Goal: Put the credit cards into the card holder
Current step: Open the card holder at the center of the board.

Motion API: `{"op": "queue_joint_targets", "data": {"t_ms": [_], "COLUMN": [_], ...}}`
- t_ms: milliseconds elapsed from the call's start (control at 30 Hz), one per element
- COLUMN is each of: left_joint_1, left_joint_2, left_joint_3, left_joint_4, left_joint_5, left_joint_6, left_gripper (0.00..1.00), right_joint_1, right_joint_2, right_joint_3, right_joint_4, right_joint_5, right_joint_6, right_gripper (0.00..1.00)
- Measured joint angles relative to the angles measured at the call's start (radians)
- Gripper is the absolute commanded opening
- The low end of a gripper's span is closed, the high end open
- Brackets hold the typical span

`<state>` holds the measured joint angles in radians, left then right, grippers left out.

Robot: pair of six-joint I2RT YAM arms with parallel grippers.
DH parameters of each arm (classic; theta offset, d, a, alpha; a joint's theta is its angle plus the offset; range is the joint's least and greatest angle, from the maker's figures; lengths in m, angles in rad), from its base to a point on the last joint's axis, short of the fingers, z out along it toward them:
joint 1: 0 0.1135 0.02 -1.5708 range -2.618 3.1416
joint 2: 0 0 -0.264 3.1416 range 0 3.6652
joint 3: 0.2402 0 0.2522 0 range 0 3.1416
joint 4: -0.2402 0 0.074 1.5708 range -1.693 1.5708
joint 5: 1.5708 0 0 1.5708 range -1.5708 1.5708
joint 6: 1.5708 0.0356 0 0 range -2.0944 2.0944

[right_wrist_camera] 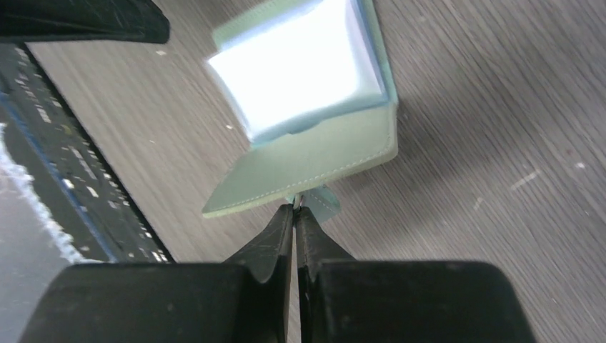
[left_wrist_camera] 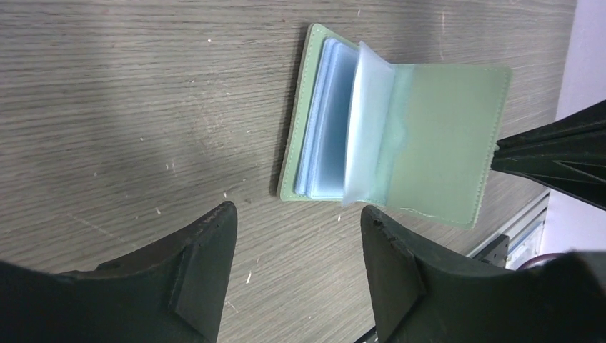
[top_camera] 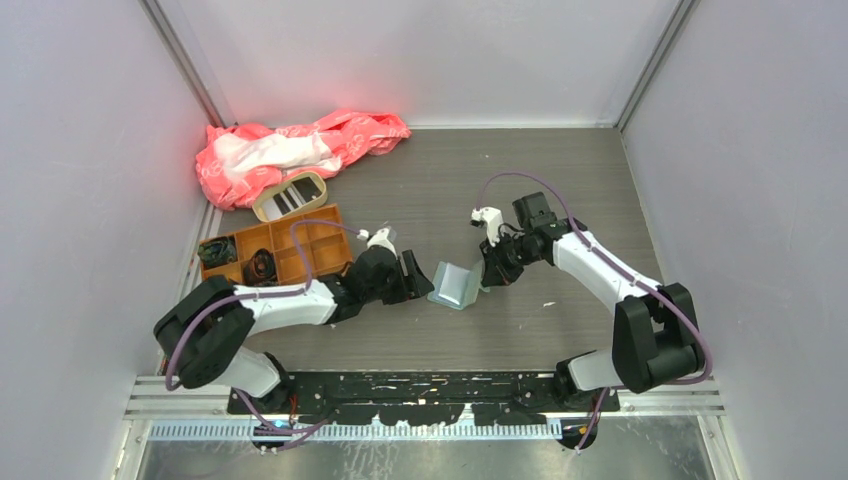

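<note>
Card holder: the green card holder (top_camera: 458, 285) lay open on the wooden table (top_camera: 560, 180), between the two grippers and near the table's middle.
Card holder, left wrist view: one cover (left_wrist_camera: 443, 136) was lifted off the table, and the pale blue clear pockets (left_wrist_camera: 332, 121) were fanned out over the other cover.
Right gripper: the right gripper (right_wrist_camera: 295, 213) had its jaws pressed together on the edge of the lifted cover (right_wrist_camera: 314, 161), with only a small bit of green showing beside the tips.
Right gripper, top view: it (top_camera: 487, 277) sat at the card holder's right side, touching it.
Left gripper: the left gripper (left_wrist_camera: 296, 250) had its jaws wide apart and held nothing. Bare table showed between the fingers (left_wrist_camera: 207, 264).
Left gripper, position: it (top_camera: 418, 278) sat just left of the card holder and did not touch it.
Credit cards: dark and pale credit cards (top_camera: 293, 196) lay side by side in a beige tray (top_camera: 258, 208) at the far left, well apart from the card holder. Their number could not be told.
Orange tray: an orange tray (top_camera: 300, 262) with compartments stood just in front of the beige tray. Dark items filled two of its left compartments.
Bag: a crumpled pink and white plastic bag (top_camera: 290, 150) lay behind the beige tray, at the far left corner.
</note>
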<state>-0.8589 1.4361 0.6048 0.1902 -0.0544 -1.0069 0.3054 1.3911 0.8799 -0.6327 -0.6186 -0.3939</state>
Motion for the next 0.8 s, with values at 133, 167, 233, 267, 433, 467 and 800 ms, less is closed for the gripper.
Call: {"op": "queue_joint_targets", "data": {"t_ms": [133,167,233,267,433,467,800], "left_joint_1": [0.001,0.003,0.007,0.009,0.017,0.017,0.081], "left_joint_2": [0.072,0.085,0.119,0.133,0.199,0.204,0.209], "left_joint_3": [0.035,0.042,0.061,0.069,0.117,0.121,0.125], "left_joint_4": [0.000,0.002,0.004,0.006,0.009,0.011,0.013], "left_joint_5": [0.025,0.034,0.062,0.074,0.133,0.138,0.203], "left_joint_6": [0.005,0.008,0.016,0.017,0.021,0.022,0.040], "left_gripper": [0.55,0.53,0.50,0.49,0.49,0.49,0.51], "right_joint_1": [0.000,0.000,0.000,0.000,0.000,0.000,0.000], "right_joint_2": [-0.006,-0.006,-0.005,-0.003,0.047,0.063,0.113], "right_joint_3": [-0.016,-0.022,-0.028,-0.028,-0.027,-0.027,-0.019], "right_joint_4": [-0.030,-0.034,-0.046,-0.050,-0.049,-0.049,-0.048], "right_joint_5": [0.096,0.122,0.163,0.180,0.242,0.253,0.323], "right_joint_6": [-0.035,-0.042,-0.048,-0.049,-0.048,-0.047,-0.041], "right_gripper": [0.09,0.10,0.10,0.10,0.10,0.11,0.11]}}
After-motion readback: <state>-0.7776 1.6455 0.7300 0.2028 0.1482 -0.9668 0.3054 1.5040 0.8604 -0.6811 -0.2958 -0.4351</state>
